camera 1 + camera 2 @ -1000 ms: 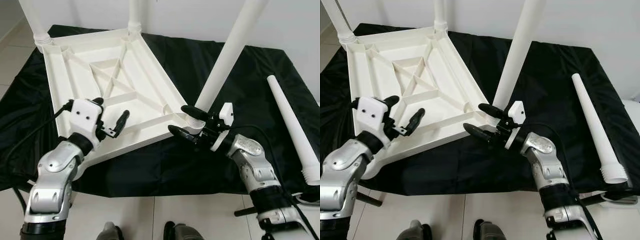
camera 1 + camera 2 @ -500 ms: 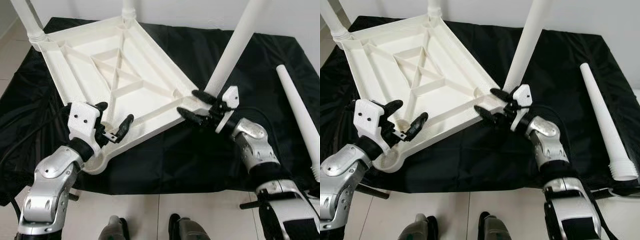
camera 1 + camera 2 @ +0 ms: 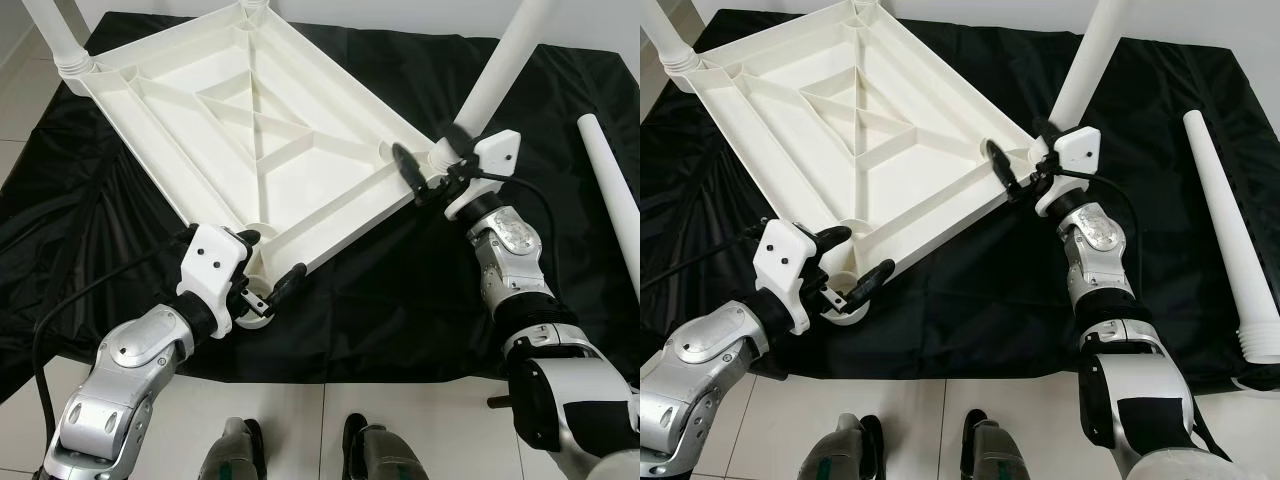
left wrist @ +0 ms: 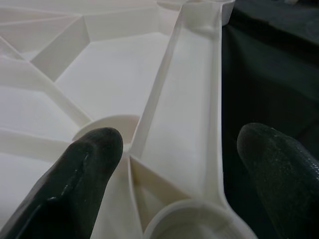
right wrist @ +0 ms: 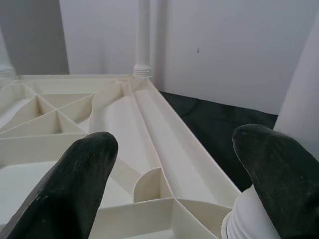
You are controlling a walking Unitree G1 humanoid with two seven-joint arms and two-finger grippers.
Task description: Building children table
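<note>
I am straddling the upturned tabletop's (image 3: 250, 130) near corner with my unclenched left end effector (image 3: 262, 262), right end effector (image 3: 425, 172) released beside the fitted leg (image 3: 495, 70), steadying for the loose leg (image 3: 615, 190)

Tabletop (image 3: 250, 130): white moulded plastic, smooth, faint sheen, ribbed underside. Loose leg (image 3: 1230, 230): same white plastic, matt. Cloth (image 3: 380, 290): black, creased, slight shine. My fingers (image 4: 84, 169): black rubbery, satin gloss. My arms (image 3: 130, 370): brushed silver metal.
</note>
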